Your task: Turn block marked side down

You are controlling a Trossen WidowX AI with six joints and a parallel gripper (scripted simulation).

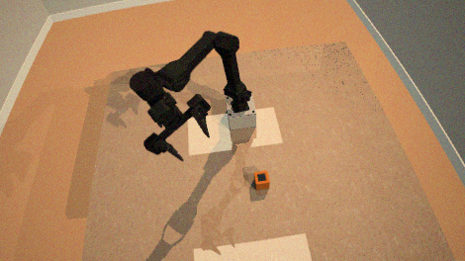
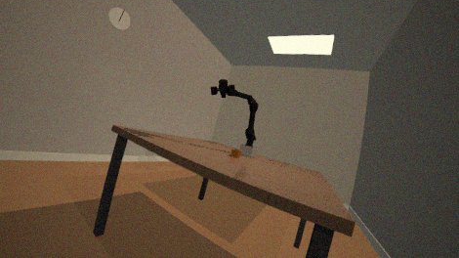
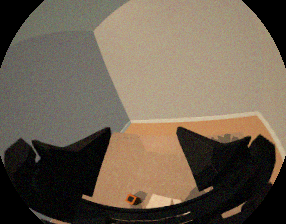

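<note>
Tabletop (image 1: 307, 119) looks matt, grainy wood; block (image 1: 261, 180) smooth matt orange w/ dark marked face; arm (image 1: 198, 59) matt black, plastic-looking.

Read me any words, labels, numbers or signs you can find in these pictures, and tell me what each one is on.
No readable text in any view.
Block: orange, with a dark square mark on its top face; a plain patch, no letters or digits.
Wall disc: round, with one thin dark line across it; no numerals can be made out.
Arm, its grey base and the open pincer: no brand or label visible.
</note>
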